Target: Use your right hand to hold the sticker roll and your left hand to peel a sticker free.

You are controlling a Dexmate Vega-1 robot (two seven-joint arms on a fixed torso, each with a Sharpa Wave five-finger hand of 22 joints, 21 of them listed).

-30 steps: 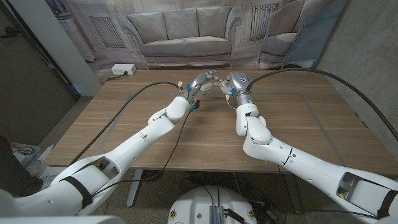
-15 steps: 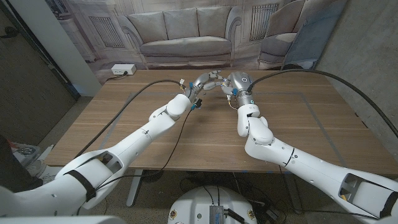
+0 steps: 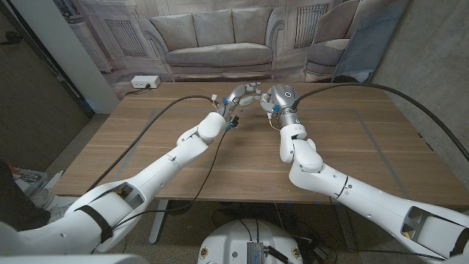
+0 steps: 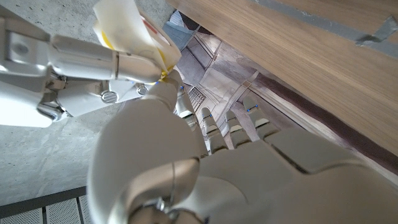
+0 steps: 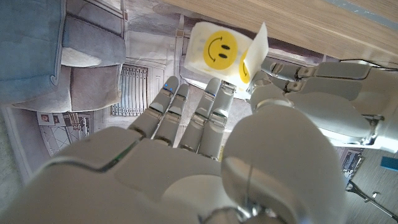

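Sticker roll (image 5: pixel 219 55) gripped in right hand (image 5: pixel 186 155) over far middle of wooden table (image 3: pixel 352 147), white backing with yellow smiley stickers facing the wrist camera; one loose flap of strip (image 5: pixel 256 53) standing out from the roll's side, a yellow sticker partly visible on it

Nearest, two white arms entering from the bottom corners of the head view and converging toward the table's far edge, black cables (image 3: pixel 154 121) trailing along both

Right hand (image 3: pixel 277 99) with fingers reaching up behind the roll and thumb closing on its side, roll clearly held. Left hand (image 3: pixel 233 101) just beside it, fingertips meeting the right hand's at the roll; seen from the left wrist, thumb of left hand (image 4: pixel 186 162) pressed up against the roll's edge (image 4: pixel 130 28) at a spot of yellow, other fingers loosely extended and apart. Cannot tell whether a sticker edge is actually pinched between thumb and finger or merely touched

Roll itself hard to make out from the head camera, hidden between the two hands

Farther back, a white box on the table's far left corner, and a printed backdrop of a grey sofa (image 3: pixel 216 40) across the rear wall. Grey tape lines (image 3: pixel 381 150) marking a rectangle on the tabletop
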